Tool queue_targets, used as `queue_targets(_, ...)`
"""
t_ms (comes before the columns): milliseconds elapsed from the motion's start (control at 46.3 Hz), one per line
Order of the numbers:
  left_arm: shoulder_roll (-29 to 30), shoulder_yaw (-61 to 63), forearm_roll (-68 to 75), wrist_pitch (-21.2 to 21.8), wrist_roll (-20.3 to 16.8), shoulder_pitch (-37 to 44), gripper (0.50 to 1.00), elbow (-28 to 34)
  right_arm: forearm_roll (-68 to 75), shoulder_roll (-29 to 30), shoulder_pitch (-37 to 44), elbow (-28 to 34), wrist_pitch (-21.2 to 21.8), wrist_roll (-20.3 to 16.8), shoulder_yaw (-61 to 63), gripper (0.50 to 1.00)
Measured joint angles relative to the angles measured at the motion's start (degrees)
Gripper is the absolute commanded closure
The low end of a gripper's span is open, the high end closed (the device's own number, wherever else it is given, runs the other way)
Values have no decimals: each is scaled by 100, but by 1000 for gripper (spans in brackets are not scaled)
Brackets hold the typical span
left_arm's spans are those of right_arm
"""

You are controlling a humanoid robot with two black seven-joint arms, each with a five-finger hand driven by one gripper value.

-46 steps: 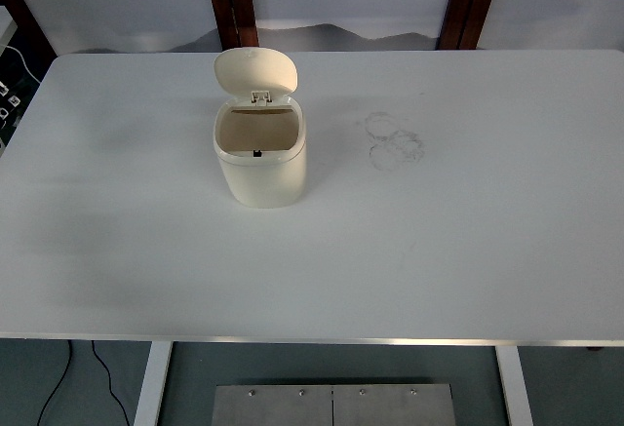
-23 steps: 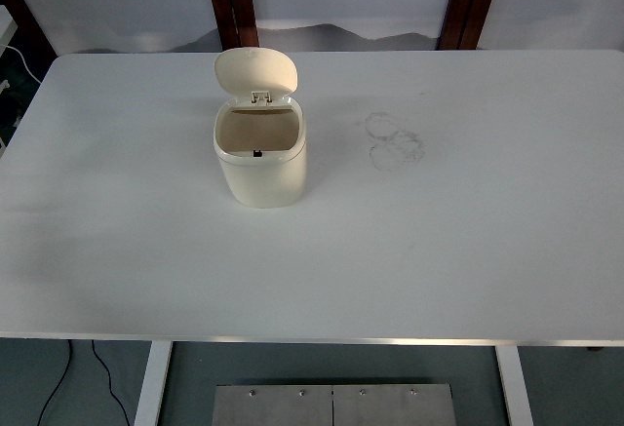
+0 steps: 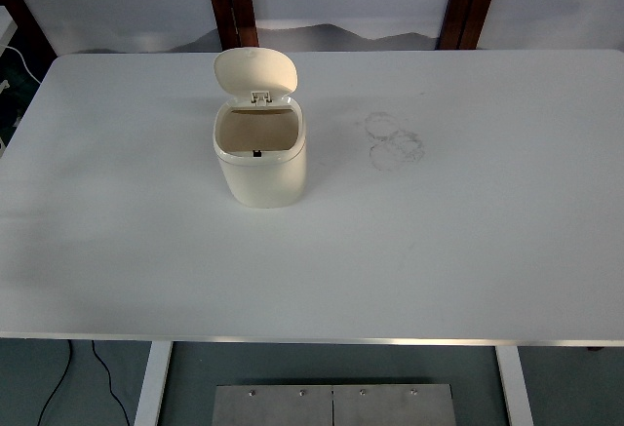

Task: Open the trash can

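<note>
Cream bin (image 3: 261, 168) stood upright on white desk (image 3: 439, 251), left of centre, toward far edge. Lid (image 3: 255, 72) was flipped up and back on rear hinge; brown inside showed, with small dark latch at front rim. Faint ring marks (image 3: 394, 139) lay on desk right of bin, apart from it. Neither robot hand was in frame, so state of fingers unknown and no placing relative to hand possible.

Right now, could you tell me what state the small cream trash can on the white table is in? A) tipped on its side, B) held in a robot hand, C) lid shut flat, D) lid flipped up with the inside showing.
D: the lid stands up behind the rim of the cream trash can, the empty inside shows, and no hand is in view.
</note>
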Motion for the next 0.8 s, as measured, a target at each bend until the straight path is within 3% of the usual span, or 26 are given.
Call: queue_targets(800,-64,-8,-65,35,-8,334,500,54,8,0,0,24,22,-4,-1,505)
